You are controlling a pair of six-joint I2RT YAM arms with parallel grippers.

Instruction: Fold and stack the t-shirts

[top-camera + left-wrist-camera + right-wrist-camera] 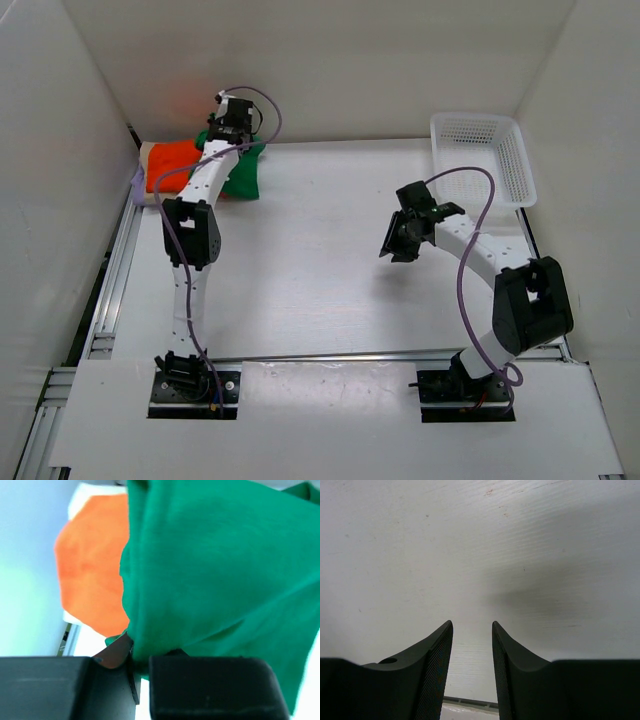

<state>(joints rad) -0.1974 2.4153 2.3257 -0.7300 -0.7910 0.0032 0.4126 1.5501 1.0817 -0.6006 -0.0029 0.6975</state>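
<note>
Plain green shirt right above the black left fingers; plain bright orange shirt just left of it. Beige cloth past the orange. Right fingers black too, finely dotted on the inner faces, over a white, faintly grained surface. White mesh basket beyond them. Purple cables.

White arms with black joints and black hands — looping purple cables.
</note>
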